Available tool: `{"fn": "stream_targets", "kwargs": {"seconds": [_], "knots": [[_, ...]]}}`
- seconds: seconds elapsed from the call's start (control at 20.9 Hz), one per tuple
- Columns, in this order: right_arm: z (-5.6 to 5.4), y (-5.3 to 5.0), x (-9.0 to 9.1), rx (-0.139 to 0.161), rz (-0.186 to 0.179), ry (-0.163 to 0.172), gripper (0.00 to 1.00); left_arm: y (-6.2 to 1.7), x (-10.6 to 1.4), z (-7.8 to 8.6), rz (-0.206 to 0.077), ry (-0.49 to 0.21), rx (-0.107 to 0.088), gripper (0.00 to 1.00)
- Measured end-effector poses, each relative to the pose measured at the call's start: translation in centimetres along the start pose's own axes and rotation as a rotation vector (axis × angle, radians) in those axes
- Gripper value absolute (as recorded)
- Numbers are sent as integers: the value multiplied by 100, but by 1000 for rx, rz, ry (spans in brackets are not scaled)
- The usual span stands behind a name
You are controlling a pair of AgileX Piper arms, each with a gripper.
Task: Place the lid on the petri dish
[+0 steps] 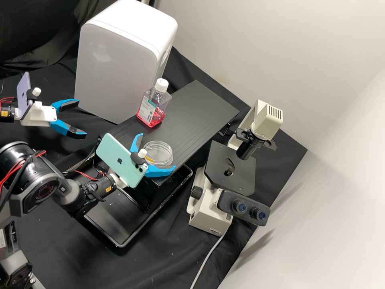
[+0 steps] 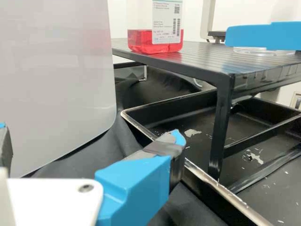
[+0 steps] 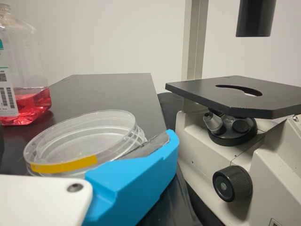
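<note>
One petri dish between right hand's fingers

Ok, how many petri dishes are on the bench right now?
1: the petri dish sits on the near end of the black platform, at the right gripper. A second could be hidden underneath that platform.

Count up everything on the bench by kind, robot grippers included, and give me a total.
Petri dish: 1
Flask of red liquid: 1
Microscope: 1
White appliance: 1
Black rack: 1
Black tray: 1
Grippers: 2, left gripper and right gripper
Total: 8
</note>
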Motion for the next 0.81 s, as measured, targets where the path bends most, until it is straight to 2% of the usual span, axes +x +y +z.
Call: {"fn": "stream_targets", "kwargs": {"seconds": [0.05,0.1,0.19,0.33,0.72,0.81], "knots": [[4,5,0,-3,-2,2,100,0,0,-1,0,1,0,100],[9,10,1,-5,-2,2,0,0,0,-1,0,1,0,100],[27,31,1,-5,5,-4,0,0,0,-1,0,1,0,100],[45,51,1,17,10,-9,0,1,0,-2,1,2,-1,100],[51,58,1,23,13,-11,0,0,0,1,0,1,-1,100],[51,58,1,33,13,-11,0,0,0,1,0,1,-1,100]]}}
